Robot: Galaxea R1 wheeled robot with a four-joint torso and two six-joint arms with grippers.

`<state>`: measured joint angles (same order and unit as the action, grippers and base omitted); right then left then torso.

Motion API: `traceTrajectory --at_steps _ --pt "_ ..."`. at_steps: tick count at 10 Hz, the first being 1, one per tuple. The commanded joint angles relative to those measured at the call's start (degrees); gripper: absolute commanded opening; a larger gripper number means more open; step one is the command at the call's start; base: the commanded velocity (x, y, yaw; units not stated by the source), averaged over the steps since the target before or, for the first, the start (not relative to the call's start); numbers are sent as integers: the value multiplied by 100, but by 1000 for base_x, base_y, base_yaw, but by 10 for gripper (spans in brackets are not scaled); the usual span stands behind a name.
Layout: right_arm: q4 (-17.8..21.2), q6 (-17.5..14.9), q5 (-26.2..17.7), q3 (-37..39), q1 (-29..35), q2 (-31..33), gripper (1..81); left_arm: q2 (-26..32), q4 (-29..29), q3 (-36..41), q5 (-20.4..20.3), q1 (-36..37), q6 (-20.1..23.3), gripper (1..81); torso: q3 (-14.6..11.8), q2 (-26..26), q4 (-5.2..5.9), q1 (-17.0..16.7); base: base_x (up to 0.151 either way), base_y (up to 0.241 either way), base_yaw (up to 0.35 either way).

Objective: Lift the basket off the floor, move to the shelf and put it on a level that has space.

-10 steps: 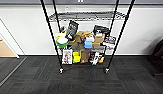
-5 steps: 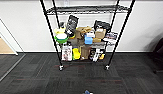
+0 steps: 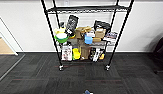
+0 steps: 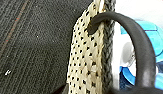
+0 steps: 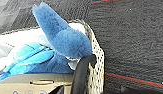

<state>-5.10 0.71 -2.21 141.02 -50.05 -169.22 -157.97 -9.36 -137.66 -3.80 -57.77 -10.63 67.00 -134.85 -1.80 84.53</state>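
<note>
The shelf [image 3: 51,32] stands ahead against the white wall, on small wheels on the floor [image 3: 34,75] of dark carpet. Its upper level [image 3: 87,8] is a bare wire tier. The tier below it is crammed with boxes, a green bowl and bags, and the lowest one holds upright boxes. The basket [image 4: 84,62] shows close in the left wrist view as a beige woven wall with a dark handle [image 4: 137,40] arcing over blue and white contents. In the right wrist view the basket [image 5: 97,65] holds a blue plush [image 5: 64,40] and a brown box [image 5: 34,83]. A blue tip [image 3: 87,92] pokes in at the head view's lower edge.
A strip of tan wooden flooring [image 3: 3,46] lies beyond a doorway at the left. A dark object [image 3: 160,52] stands at the right edge by the wall. Open carpet stretches between me and the rack's wheels [image 3: 61,67].
The head view has barely shifted: the rack now sits slightly higher in it, at about the same size. The items on its tiers have not moved.
</note>
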Motion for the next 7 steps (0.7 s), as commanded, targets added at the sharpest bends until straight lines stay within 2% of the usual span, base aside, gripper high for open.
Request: traceTrajectory --at_steps 1,2,4,7 --pt "70 193 -122 -67 685 -150 811 133 -31 98 257 490 -9 811 0 0 0 0 0 0 0" --pt "70 254 -113 -136 685 -150 811 238 -31 315 231 491 -1 811 0 9 0 -5 0 0 0" --pt "70 307 -113 -321 650 -98 811 782 -22 1371 169 560 0 811 0 7 0 -5 0 0 0" --pt "70 325 -122 -717 623 113 811 1126 -22 1961 169 596 0 811 0 7 0 -5 0 0 0"
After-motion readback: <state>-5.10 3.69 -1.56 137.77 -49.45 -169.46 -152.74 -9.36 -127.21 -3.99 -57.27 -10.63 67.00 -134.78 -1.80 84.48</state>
